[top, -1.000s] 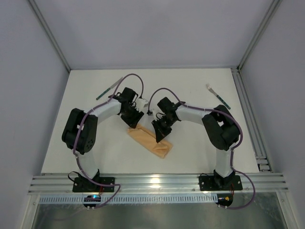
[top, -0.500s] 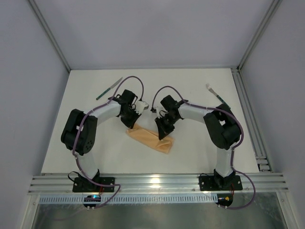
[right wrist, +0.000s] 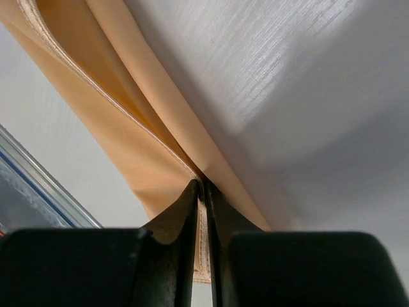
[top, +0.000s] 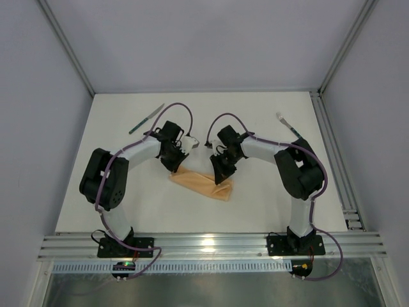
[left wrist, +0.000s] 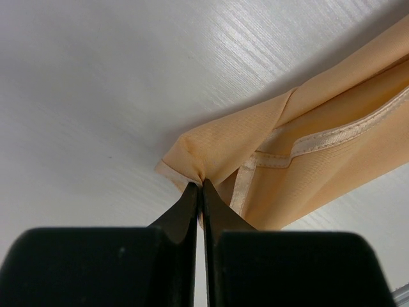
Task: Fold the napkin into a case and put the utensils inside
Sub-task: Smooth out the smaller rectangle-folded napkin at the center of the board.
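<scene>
Bright, even light, soft shadows, glare on the front rail [top: 206,241] (close-up fingers [left wrist: 182,217] look blurred).

From above, the ends of the napkin [top: 203,187] are covered by the left gripper [top: 173,168] and right gripper [top: 221,180]. In both wrist views it is cut off by the frame (right edge; top left). The fork [top: 289,128] tines, being too small, cannot be counted.

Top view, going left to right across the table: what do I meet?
Knife → left hand → right hand → fork; the napkin stretches between both hands, so it has no clear place.
</scene>
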Available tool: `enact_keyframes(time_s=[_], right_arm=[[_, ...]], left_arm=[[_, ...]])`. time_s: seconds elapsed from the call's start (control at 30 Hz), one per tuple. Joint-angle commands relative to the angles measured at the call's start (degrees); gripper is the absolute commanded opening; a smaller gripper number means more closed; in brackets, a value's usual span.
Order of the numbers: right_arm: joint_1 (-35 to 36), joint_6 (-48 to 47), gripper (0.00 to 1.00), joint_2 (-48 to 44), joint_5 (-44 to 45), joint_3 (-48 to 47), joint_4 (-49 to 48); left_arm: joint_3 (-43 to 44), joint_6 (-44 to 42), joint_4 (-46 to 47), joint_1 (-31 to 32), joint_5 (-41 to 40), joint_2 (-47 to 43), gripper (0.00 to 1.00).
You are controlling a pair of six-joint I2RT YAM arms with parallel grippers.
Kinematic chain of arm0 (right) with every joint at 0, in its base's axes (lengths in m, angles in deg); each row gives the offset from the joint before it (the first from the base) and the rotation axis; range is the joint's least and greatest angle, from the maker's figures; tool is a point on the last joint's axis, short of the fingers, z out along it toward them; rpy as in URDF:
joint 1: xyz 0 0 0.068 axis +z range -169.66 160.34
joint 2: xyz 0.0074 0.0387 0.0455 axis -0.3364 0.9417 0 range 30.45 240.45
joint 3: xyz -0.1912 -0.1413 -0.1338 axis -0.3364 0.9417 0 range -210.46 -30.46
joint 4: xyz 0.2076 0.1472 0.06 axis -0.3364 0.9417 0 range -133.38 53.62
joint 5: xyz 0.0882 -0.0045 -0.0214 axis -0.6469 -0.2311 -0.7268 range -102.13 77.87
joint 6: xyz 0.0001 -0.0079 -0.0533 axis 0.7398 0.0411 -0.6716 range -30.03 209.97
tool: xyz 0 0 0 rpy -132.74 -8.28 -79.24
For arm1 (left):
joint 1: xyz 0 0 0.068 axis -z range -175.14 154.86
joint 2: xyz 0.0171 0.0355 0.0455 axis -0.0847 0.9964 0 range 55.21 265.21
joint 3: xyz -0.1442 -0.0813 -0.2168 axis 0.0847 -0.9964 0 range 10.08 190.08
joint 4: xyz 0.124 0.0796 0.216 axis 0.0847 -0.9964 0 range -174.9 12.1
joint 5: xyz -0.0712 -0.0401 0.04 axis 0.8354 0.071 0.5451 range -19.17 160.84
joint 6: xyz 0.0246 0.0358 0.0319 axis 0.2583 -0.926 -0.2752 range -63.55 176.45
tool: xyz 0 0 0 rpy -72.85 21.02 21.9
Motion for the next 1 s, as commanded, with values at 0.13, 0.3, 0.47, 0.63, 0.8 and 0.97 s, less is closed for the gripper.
enact_keyframes(time_s=[0.13,0.3,0.47,0.63,0.8,0.97], right_arm=[[-0.29,0.46,0.22,-1.16,1.6,-1.68,1.6],[-0.29,1.16,0.31,-3.43,4.66,-5.98,1.42],[-0.38,2.3,0.39,-4.24,5.03,-13.28,0.02],[-0.12,6.94,0.36,-6.6,6.08,-10.32,-7.86],[4.52,23.81,0.17,-18.38,3.53,11.81,-49.33],[11.83,26.57,0.09,-15.41,9.06,16.25,-60.7]], left_arm=[[1.94,1.81,0.61,-0.82,-0.5,-2.35,0.03],[3.0,3.74,0.26,-0.82,-0.33,-1.64,0.04],[3.52,6.38,-1.5,-0.91,-1.38,-0.85,0.05],[3.26,8.23,-1.5,-0.91,-1.03,-0.85,0.05],[3.26,9.28,-1.76,-1.0,-0.06,-0.85,0.09],[3.26,9.37,-1.94,-1.44,-0.33,-0.59,0.12]])
